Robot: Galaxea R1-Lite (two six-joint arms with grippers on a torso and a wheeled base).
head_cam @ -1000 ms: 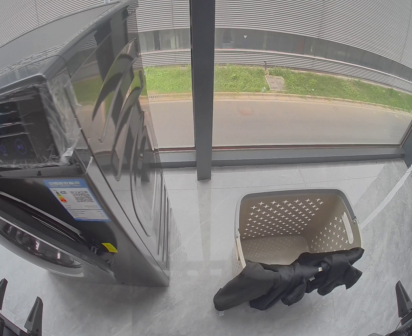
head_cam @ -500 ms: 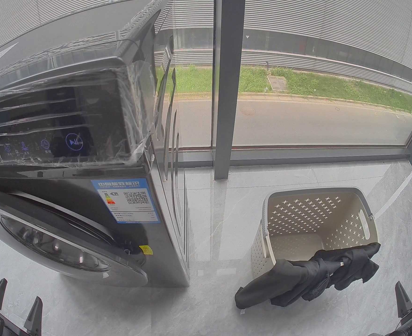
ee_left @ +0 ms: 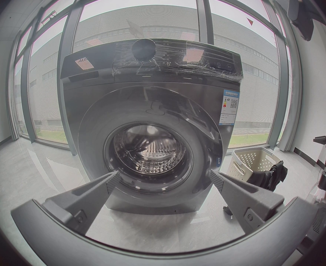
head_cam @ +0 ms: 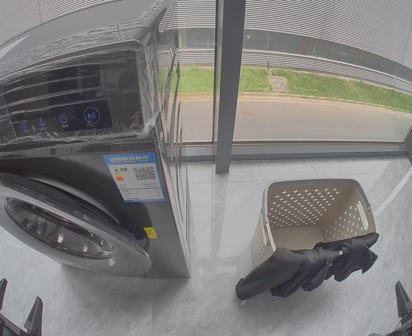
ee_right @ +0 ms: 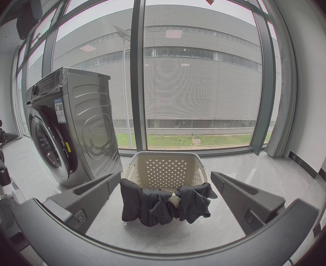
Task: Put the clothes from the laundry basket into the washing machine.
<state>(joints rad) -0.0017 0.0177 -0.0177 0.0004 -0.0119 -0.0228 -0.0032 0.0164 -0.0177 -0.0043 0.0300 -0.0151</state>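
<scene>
Black clothes (head_cam: 309, 267) hang over the near rim of the basket (head_cam: 318, 183), one end drooping toward the floor (head_cam: 215, 211). Basket stands right of the washer (head_cam: 75, 164), not touching it. My left pincer (ee_left: 163, 173) faces the washer's round door, spread wide, holding nothing. My right pincer (ee_right: 165, 174) faces the basket, also wide and empty.

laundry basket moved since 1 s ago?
No. The laundry basket sits the same relative to the window post; the whole view shifted, so the camera moved.
</scene>
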